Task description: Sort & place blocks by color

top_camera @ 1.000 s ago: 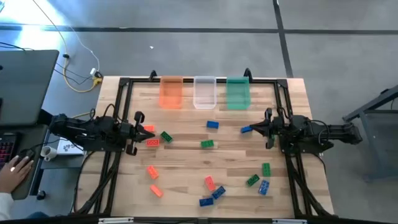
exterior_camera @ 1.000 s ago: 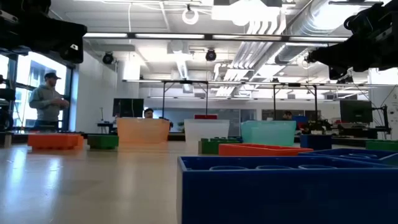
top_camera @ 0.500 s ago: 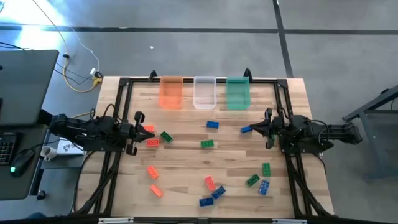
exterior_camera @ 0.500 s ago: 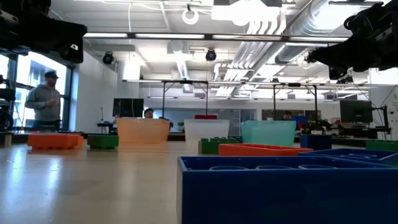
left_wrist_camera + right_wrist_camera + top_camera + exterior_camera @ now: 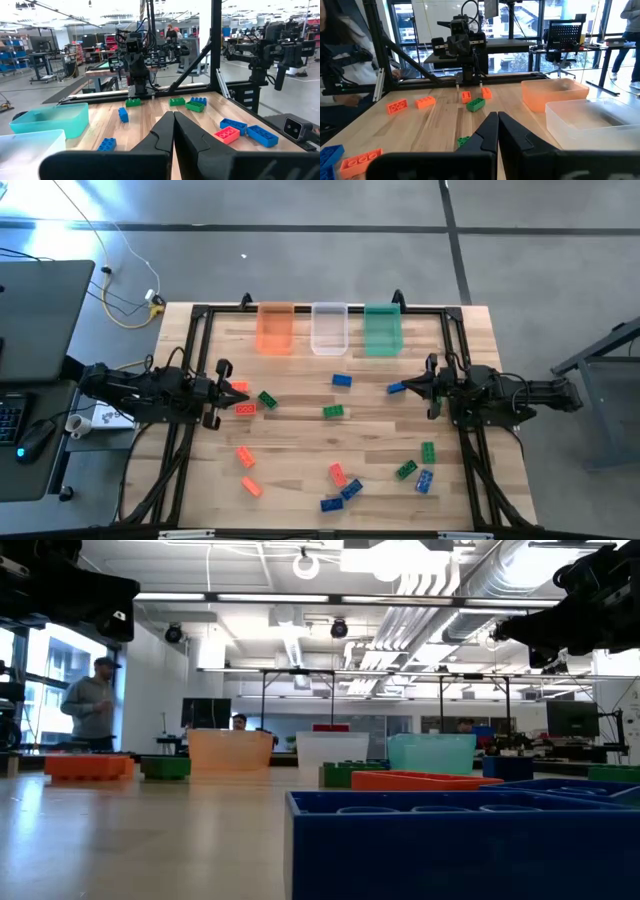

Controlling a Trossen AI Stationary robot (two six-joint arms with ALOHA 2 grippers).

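Observation:
Small studded blocks lie flat and scattered on the wooden table [image 5: 300, 430]: red-orange ones [image 5: 243, 408] near the left side, a green one [image 5: 333, 411] mid-table, blue ones [image 5: 342, 380] toward the far side and a mixed cluster [image 5: 345, 485] near the front. My left gripper [image 5: 228, 392] hovers shut at the table's left side, close to the red-orange blocks. My right gripper [image 5: 412, 387] hovers shut at the right side, beside a blue block [image 5: 396, 388]. In the wrist views both pairs of fingers, left [image 5: 173, 131] and right [image 5: 497, 131], meet with nothing between them.
Three tubs stand in a row at the far edge: orange [image 5: 275, 328], clear [image 5: 329, 328], green [image 5: 382, 329]. A black frame [image 5: 200, 315] borders the table. A person [image 5: 92, 705] walks in the room behind. A desk with a laptop [image 5: 35, 300] sits left of the table.
Neither arm nor any block has moved. A hand that rested at the desk left of the table has withdrawn, and the person in the room behind has walked a little to the right.

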